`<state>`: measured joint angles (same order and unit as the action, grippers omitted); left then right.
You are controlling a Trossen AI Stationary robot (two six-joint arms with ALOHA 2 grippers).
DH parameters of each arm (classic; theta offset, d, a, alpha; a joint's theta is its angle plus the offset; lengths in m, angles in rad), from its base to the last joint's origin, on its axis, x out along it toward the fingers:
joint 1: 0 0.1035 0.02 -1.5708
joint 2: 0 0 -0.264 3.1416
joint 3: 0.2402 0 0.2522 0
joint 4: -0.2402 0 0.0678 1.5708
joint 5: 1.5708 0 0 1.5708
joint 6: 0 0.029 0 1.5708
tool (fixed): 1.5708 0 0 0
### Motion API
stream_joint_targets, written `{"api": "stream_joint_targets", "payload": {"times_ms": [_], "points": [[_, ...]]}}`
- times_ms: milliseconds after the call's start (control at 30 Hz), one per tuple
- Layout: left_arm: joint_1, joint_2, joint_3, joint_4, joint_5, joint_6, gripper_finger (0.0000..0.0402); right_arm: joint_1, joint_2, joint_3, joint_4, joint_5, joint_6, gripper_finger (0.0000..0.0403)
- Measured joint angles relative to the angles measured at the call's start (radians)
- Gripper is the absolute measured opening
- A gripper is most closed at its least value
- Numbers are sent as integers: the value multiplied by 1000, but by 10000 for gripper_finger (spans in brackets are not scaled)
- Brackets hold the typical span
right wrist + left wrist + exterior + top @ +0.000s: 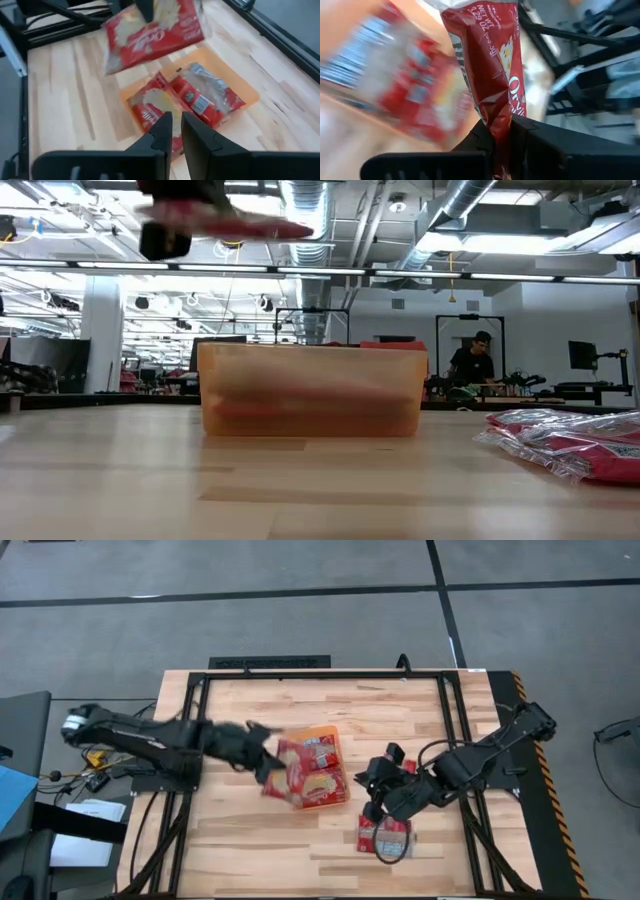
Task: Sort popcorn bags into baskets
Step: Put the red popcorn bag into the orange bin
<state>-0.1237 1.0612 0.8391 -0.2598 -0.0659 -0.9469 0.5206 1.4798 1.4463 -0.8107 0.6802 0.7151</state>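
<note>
The orange basket (322, 732) stands mid-table and holds two red popcorn packets (150, 107) (205, 97) lying flat. My left gripper (262, 756) hovers over the basket's left side, shut on another red packet (285, 778), which shows high above the basket (312, 390) in the low view. My right gripper (376, 785) hangs right of the basket, slightly open and holding nothing, with its fingers (162, 132) pointing toward the basket. More packets (385, 837) lie flat on the table near it, toward the near edge. My left gripper pinches the red packet by one end (499, 117) between its two fingers, coming from the table's left. The packet is lifted clear above the basket and stretches out nearly level from the fingers (240, 225), its popcorn face (150, 32) showing in the right wrist view.
A black frame (320, 675) runs round the table's edges, with cables along both sides. Bare wood lies left of the basket and along the near edge. A person (472, 365) stands far off in the room behind.
</note>
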Motion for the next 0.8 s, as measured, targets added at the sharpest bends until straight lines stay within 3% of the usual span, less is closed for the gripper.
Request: {"api": "stream_joint_targets", "payload": {"times_ms": [233, 400, 600, 800], "points": [[310, -11, 0, -33, 222, 269, 3, -59, -2, 2, -2, 0, 30, 65], [442, 18, -1, -68, 344, 445, 3, -88, -2, 1, -13, 0, 46, 65], [516, 86, 6, -75, 411, 589, 3, -98, -2, 2, -25, -1, 85, 65], [544, 182, 127, -157, 402, 739, 4, -98, -2, 1, -31, 1, 67, 65]]}}
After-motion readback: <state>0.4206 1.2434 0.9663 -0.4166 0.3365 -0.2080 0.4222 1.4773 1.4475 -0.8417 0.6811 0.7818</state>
